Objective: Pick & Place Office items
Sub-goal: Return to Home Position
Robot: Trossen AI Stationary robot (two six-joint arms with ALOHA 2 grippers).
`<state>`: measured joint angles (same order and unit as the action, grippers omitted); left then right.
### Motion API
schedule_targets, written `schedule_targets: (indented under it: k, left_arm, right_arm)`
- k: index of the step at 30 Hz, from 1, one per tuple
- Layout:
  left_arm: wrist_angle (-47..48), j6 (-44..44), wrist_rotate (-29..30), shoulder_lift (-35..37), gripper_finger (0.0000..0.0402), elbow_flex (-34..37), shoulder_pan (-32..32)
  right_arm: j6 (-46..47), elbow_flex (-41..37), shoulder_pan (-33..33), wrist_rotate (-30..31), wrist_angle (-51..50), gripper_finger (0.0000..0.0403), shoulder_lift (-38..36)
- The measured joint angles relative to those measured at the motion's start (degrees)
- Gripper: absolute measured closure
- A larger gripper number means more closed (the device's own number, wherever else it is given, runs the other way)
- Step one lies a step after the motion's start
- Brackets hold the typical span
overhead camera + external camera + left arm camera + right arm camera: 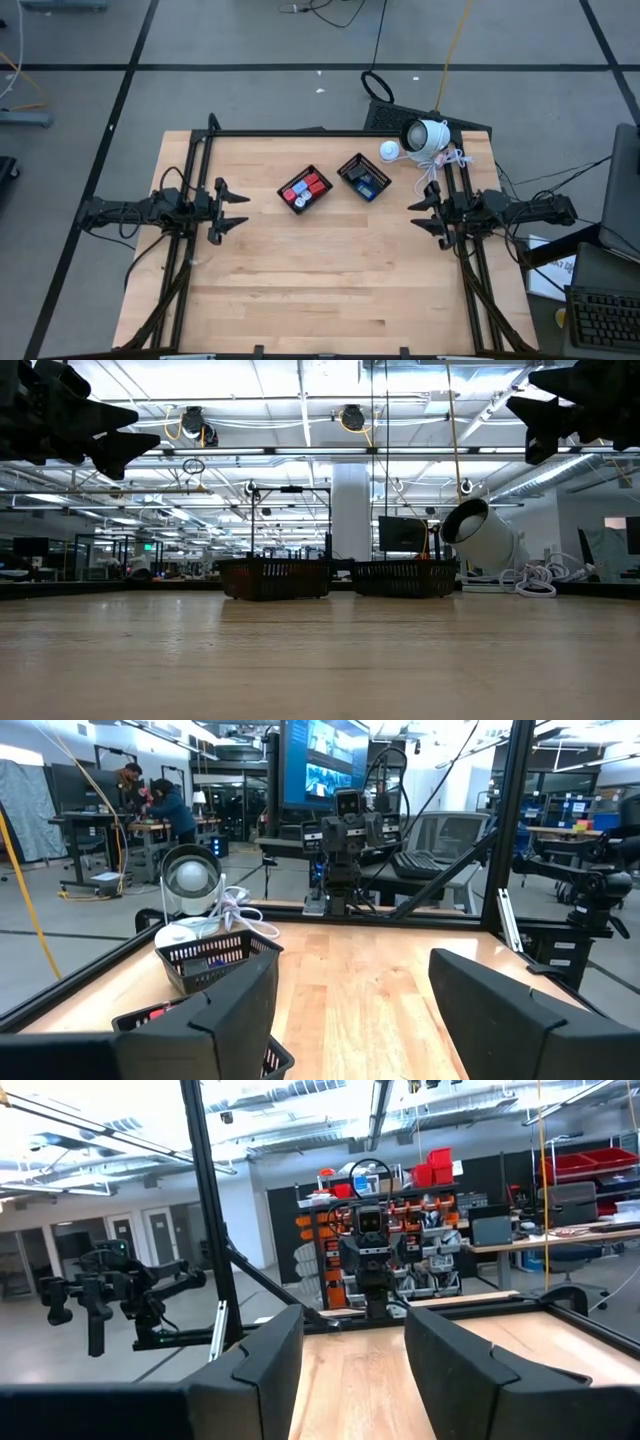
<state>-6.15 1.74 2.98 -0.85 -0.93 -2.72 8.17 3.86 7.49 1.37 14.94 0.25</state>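
All the office bits are binned. The red blocks (312, 186) sit in the left basket (290, 176) with a pale blue block (299, 188) wedged between them and what looks like a white bit (297, 204) at the near corner. The dark rectangles (360, 174), one with a blue face up, are in the right basket (376, 167). The two baskets sit just beside each other, both turned diagonal, around the middle of the table (330, 280) toward the far edge. From the low view you only get their mesh walls, no contents.

The left gripper (238, 210) hangs over the left side of the table, well apart from the baskets, released and holding nothing. Its wrist view shows a wide gap between the fingers (230, 1010). The right gripper (416, 214) mirrors it on the right side, also spread apart and empty, fingers (450, 1360) clearly separated in its own view. The two arms face each other across the table.

A white lamp (425, 137) with a coiled cable (452, 157) sits at the far right corner, near the right basket. There are a couple of people (160, 800) at desks way back in the room
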Motion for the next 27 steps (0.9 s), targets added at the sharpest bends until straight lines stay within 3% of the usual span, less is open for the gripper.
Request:
schedule_targets:
  k: [17,27]
  left_arm:
    - [-0.01,0.00,0.00,-0.01,0.0115,0.00,0.01]
    - [0.00,0.00,0.00,0.00,0.0128,0.00,0.01]
  right_arm:
    - [2.28,-2.18,0.00,-0.02,1.94,0.0234,0.29]
    - [2.84,-2.99,0.02,-0.10,2.42,0.0234,1.96]
